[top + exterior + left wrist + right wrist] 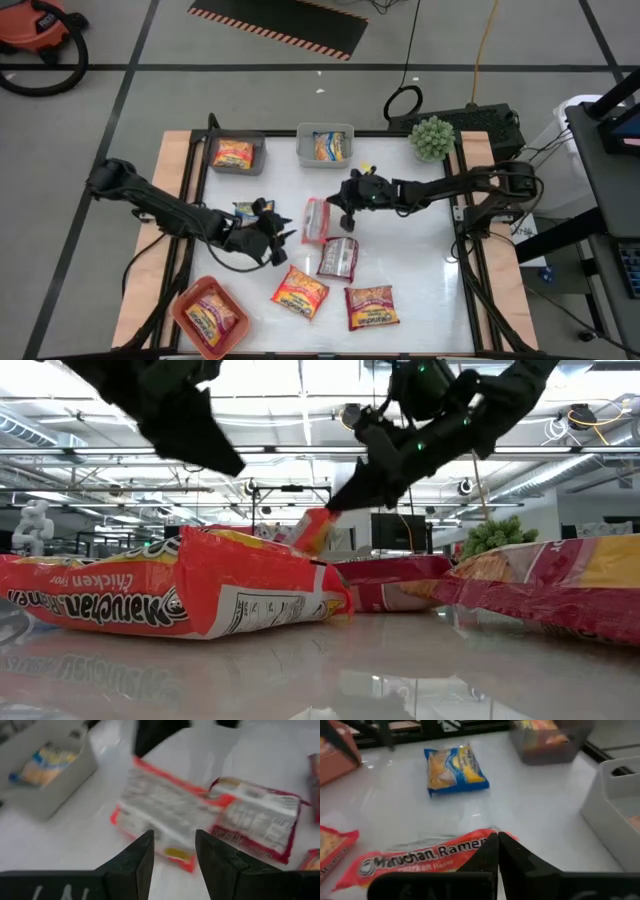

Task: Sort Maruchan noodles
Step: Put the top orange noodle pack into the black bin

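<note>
The right pincer [347, 212] is clenched on the edge of an orange-red packet [315, 221] near the middle of the desk [420, 270]. In the right wrist view the dark fingers [492, 851] pinch the wrapper's rim, and "Maruchan Ramen" reads clearly along it, with a smaller line beneath too blurred to read. In the low view this packet [312, 528] stands tilted, one end raised off the desk under the pincer.

Just below it lies a silvery-pink packet [339, 258], back side up with fine print too small to make out. Two more orange-red packets lie toward the near edge, one [301, 292] tilted, one [371, 306] beside it. The low view shows a near packet [170, 598] with "Maruchan Ramen" and "Chicken flavor" seen upside down; another packet [560, 588] at the right is cut off by the picture's edge.

A blue and yellow packet [248, 210] lies beside the left pincer [272, 232], partly hidden by that arm; the right wrist view shows it flat on the desk, its print unreadable. The left pincer hangs released over the desk, grasping nothing.

At the far edge a dark grey bin [236, 153] holds an orange-red packet, and a pale bin [326, 145] holds a blue and yellow one. A salmon-red bin [208, 316] at the near left corner holds another orange-red packet. A green plant [433, 138] sits at the far right corner.
</note>
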Tool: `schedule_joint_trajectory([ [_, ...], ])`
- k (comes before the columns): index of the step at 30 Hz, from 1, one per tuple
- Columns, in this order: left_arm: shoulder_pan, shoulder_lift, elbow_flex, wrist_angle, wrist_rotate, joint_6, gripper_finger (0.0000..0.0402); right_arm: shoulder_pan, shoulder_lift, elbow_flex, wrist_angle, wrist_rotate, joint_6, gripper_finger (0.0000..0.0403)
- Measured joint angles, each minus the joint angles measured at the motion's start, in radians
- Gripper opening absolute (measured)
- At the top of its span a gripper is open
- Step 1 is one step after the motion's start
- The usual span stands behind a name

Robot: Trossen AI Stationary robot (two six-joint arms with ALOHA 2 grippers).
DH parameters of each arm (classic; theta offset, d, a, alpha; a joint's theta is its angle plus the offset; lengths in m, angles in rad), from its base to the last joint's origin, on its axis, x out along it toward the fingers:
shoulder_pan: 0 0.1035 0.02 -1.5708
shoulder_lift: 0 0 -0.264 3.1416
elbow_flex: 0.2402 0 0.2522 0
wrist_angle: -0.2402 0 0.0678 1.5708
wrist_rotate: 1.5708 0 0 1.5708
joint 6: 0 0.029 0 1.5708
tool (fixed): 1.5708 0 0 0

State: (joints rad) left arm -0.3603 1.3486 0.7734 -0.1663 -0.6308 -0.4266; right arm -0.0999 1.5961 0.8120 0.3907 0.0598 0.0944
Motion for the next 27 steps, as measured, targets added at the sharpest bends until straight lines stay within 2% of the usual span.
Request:
schedule_joint_trajectory([
  [3,0.000,0.024,0.001,0.145,-0.012,0.112,0.0150,-0.005,-0.053,0.000,-0.119,0.027,0.019,0.0001],
  [7,-0.003,0.045,0.001,0.271,-0.027,0.184,0.0150,-0.012,-0.115,0.000,-0.281,0.105,0.041,0.0000],
  [13,0.000,0.115,0.000,0.337,-0.025,0.253,0.0163,-0.023,-0.152,0.000,-0.396,0.126,0.083,0.0000],
  [16,0.009,0.160,0.000,0.389,-0.026,0.250,0.0189,-0.024,-0.152,0.000,-0.419,0.125,0.100,0.0000],
  [20,0.013,0.232,0.000,0.519,-0.028,0.284,0.0242,-0.024,-0.152,0.000,-0.418,0.124,0.103,0.0000],
  [27,0.017,0.401,0.002,0.778,-0.049,0.417,0.0331,-0.026,-0.152,0.000,-0.416,0.124,0.104,0.0000],
])
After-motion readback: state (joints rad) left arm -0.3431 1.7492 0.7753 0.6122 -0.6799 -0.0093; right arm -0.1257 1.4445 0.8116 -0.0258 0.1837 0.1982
